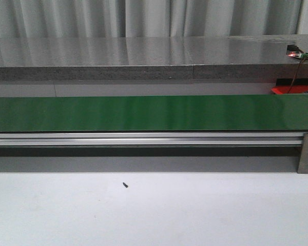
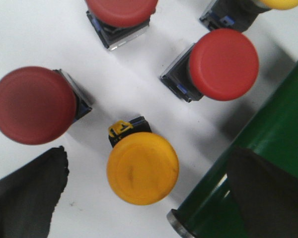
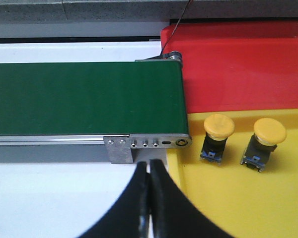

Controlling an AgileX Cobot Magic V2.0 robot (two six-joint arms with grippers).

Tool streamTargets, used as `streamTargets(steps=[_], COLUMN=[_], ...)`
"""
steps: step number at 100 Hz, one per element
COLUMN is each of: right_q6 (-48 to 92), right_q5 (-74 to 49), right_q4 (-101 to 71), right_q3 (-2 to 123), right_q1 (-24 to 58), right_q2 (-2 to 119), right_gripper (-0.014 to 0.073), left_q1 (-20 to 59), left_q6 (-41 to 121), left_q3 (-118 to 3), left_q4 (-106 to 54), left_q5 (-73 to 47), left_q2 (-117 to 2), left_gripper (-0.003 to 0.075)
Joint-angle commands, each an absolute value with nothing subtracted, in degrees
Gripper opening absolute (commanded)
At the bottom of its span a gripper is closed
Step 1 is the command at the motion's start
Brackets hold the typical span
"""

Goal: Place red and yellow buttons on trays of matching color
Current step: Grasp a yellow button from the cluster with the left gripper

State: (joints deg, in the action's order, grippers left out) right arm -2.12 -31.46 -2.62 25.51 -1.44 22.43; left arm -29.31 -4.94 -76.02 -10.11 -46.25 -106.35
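Note:
In the left wrist view a yellow button (image 2: 142, 167) stands on the white table between the wide-apart fingers of my open left gripper (image 2: 148, 163), touching neither finger. Around it are three red buttons (image 2: 33, 105) (image 2: 223, 64) (image 2: 121, 10), and another yellow one (image 2: 283, 4) shows at the frame edge. In the right wrist view my right gripper (image 3: 150, 168) is shut on nothing, beside the corner of the yellow tray (image 3: 248, 203). Two yellow buttons (image 3: 218, 126) (image 3: 269, 131) stand in that tray. The red tray (image 3: 238, 64) lies behind it with no button showing. Neither gripper shows in the front view.
The green conveyor belt (image 1: 143, 113) spans the front view on an aluminium rail (image 1: 143, 138). Its roller end (image 2: 258, 168) sits close to my left gripper's finger (image 2: 270, 193). Its other end (image 3: 154, 143) meets the trays. A grey ledge (image 1: 143, 56) runs behind.

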Motion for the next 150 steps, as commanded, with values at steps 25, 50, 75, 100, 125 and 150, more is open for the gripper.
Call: streamTargets(steps=[25, 50, 75, 100, 125, 150], right_q6=[-1.51, -1.51, -1.51, -1.51, -1.51, -1.51], right_q5=[-27.21, -27.21, -27.21, -27.21, -27.21, -27.21], right_q4=[-2.12, -2.12, -2.12, -2.12, -2.12, -2.12], right_q3=[26.92, 26.92, 26.92, 26.92, 26.92, 26.92], right_q1=[-1.45, -1.45, -1.45, -1.45, -1.45, -1.45], right_q2=[22.7, 22.7, 22.7, 22.7, 22.7, 22.7], right_gripper=[-0.0068, -0.0068, -0.0068, -0.0068, -0.0068, -0.0068], left_q1=[-29.69, -29.69, -29.69, -29.69, -29.35, -25.37], left_q6=[-6.9, -6.9, -6.68, -5.09, -2.41, -0.51], left_q3=[-77.7, -77.82, -77.82, -78.35, -83.49, -85.91], left_q4=[-10.7, -10.7, -10.7, -10.7, -11.07, -11.35], left_q5=[-44.92, -44.44, -44.99, -45.47, -50.69, -54.9], left_q2=[-105.97, -106.0, -104.95, -99.18, -95.29, -95.17], left_gripper=[0.0565, 0.0279, 0.019, 0.019, 0.019, 0.019])
